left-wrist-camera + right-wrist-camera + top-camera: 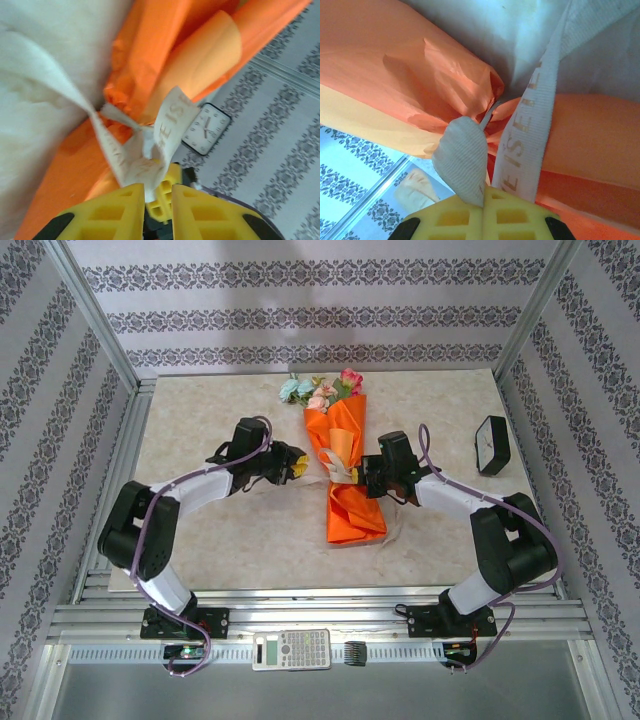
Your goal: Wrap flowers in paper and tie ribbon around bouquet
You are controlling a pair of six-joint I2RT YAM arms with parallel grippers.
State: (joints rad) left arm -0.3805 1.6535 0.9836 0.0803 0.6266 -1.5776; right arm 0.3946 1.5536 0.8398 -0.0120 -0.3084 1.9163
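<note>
The paper [345, 455] is a thin orange sheet, matt with a faint sheen, creased and crumpled. The ribbon [530, 130] is beige woven cloth, finely ribbed, with dull gold print. The fingers [110, 217] are matt yellow plastic, moulded with square pockets. The table [200, 430] looks smooth, with a pale marble pattern. The frame [103, 325] is bare brushed metal. The arms [195, 485] have glossy white and black plastic shells. The clock [205, 129] has a black plastic case.
</note>
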